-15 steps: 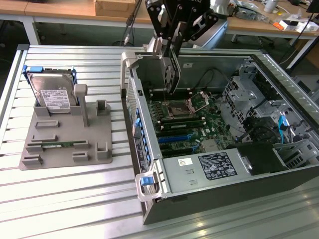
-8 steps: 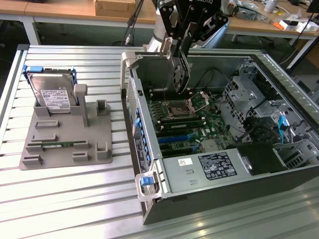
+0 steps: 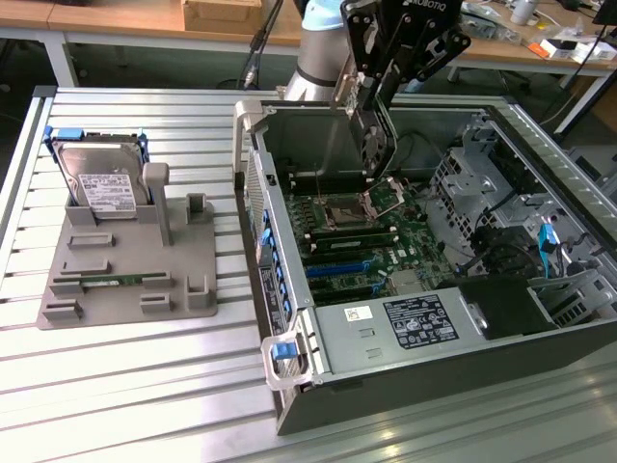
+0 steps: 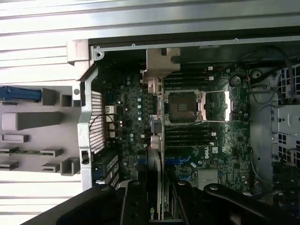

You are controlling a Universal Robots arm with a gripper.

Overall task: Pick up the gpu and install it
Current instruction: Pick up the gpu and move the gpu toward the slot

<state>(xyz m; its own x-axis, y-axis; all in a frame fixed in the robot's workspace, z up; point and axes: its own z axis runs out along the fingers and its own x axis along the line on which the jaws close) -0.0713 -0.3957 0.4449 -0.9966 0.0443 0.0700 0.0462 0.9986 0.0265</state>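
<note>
- We see the gripper [image 3: 370,96] clamped on the gpu [image 3: 375,147]; the card hangs upright from the fingers.
- The gpu hangs over the motherboard [image 3: 362,253], inside the open computer case [image 3: 386,328] and close to the CPU socket [image 3: 349,208].
- A hard drive [image 3: 101,183] stands in the grey holder [image 3: 125,289] on the exterior view's left, well apart.

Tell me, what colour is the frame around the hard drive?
Blue. The frame on the hard drive shows best in the exterior view.
</note>
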